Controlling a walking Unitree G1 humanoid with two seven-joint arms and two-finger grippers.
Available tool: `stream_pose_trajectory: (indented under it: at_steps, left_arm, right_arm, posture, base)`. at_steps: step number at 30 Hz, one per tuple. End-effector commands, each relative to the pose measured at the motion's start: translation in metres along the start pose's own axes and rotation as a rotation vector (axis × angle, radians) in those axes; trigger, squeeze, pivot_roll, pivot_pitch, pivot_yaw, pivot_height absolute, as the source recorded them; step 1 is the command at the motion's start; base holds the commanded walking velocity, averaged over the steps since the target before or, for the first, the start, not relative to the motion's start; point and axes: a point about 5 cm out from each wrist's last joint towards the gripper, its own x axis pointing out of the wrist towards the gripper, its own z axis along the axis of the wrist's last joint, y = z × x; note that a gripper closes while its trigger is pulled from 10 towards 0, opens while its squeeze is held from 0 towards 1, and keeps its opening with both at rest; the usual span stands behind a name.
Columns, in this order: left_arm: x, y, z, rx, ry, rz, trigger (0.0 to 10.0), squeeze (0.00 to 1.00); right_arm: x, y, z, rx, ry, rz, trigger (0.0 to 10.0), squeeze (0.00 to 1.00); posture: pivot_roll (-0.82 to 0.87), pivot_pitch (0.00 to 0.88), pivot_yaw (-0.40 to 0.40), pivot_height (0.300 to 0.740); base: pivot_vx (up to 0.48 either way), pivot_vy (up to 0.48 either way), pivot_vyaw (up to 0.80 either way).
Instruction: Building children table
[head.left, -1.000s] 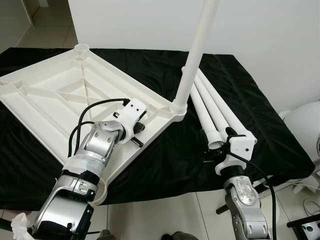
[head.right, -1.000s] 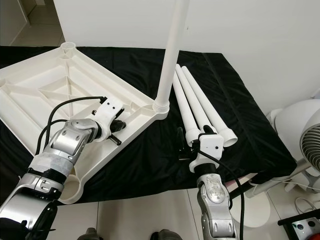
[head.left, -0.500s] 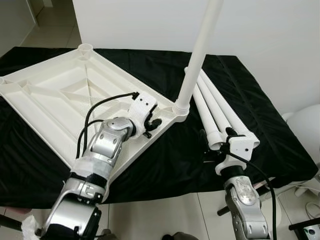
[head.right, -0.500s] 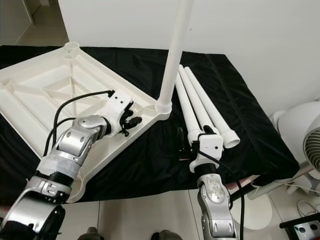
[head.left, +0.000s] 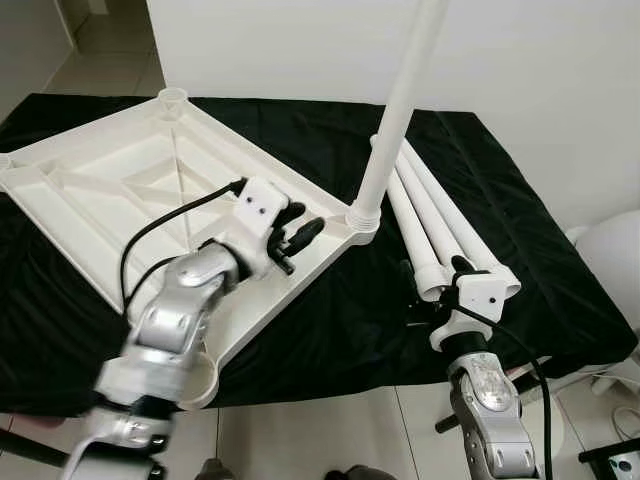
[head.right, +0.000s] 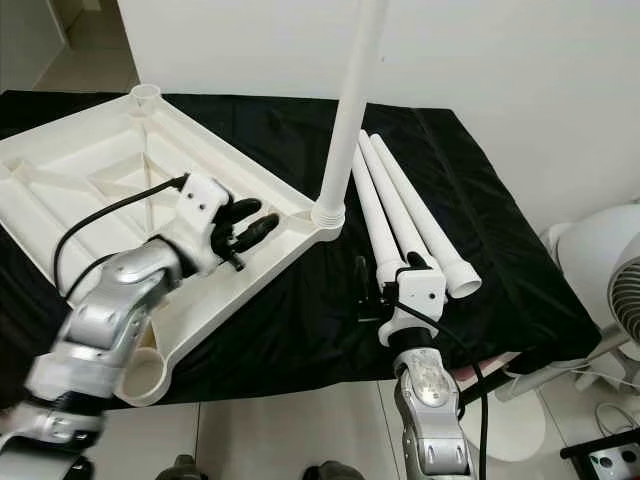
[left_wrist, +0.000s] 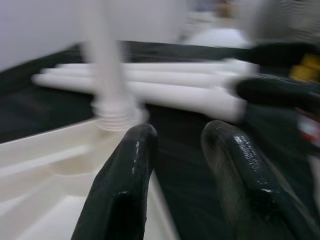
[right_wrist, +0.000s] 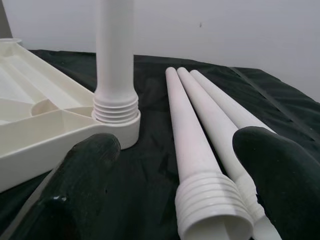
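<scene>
One ribbed white plastic tabletop (head.left: 120, 190) lies upside down on the black cloth (head.left: 560, 260), one leg (head.left: 400, 100) upright in its corner socket. Three smooth tubular loose legs (head.left: 425, 215) (threaded ends) lie alongside. The left gripper (head.left: 300, 232) hovers above the tabletop's rim, fingers parted; the right gripper (right_wrist: 185, 175) gapes before the loose legs.

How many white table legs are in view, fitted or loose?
4: one leg stands upright, screwed into the tabletop's corner socket; three loose legs lie side by side on the black cloth beside it.

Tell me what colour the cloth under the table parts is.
Black cloth, clearest in the right eye view.
</scene>
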Motion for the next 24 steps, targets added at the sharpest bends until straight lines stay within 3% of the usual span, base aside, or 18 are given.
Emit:
stream_pose_trajectory:
  at_steps: [1,5,13,19,22,24]
  left_arm:
    - [0.000,-0.005,0.003,0.003,-0.016,-0.081,10.0,0.00]
    - [-0.015,0.006,0.000,-0.021,0.014,-0.095,10.0,0.00]
    - [-0.035,0.026,-0.011,0.037,0.114,-0.027,10.0,0.00]
    - [-0.059,0.045,-0.026,0.073,0.239,0.039,10.0,0.00]
    - [-0.083,0.059,-0.038,0.087,0.349,0.123,10.0,0.00]
    - [-0.089,0.062,-0.040,0.089,0.370,0.142,10.0,0.00]
  right_arm:
    - [0.000,-0.001,-0.002,-0.006,0.007,0.002,10.0,0.00]
    - [0.001,0.001,-0.003,-0.006,0.007,0.004,10.0,0.00]
    - [0.001,0.001,-0.003,-0.004,0.004,0.000,10.0,0.00]
    - [0.002,0.002,-0.004,-0.002,0.004,0.001,10.0,0.00]
    - [0.002,0.002,-0.005,-0.002,0.004,0.005,10.0,0.00]
    - [0.002,0.002,-0.005,-0.001,0.005,0.006,10.0,0.00]
  posture:
    - [0.03,0.000,-0.057,0.740]
    - [0.03,0.000,-0.052,0.740]
    - [0.03,0.000,-0.045,0.740]
    - [0.04,0.000,-0.045,0.740]
    - [0.05,0.000,-0.046,0.740]
    - [0.05,0.000,-0.047,0.740]
  base:
    - [0.000,0.000,0.00]
    - [0.000,0.000,0.00]
    - [0.000,0.000,0.00]
    - [0.000,0.000,0.00]
    - [0.000,0.000,0.00]
    - [0.000,0.000,0.00]
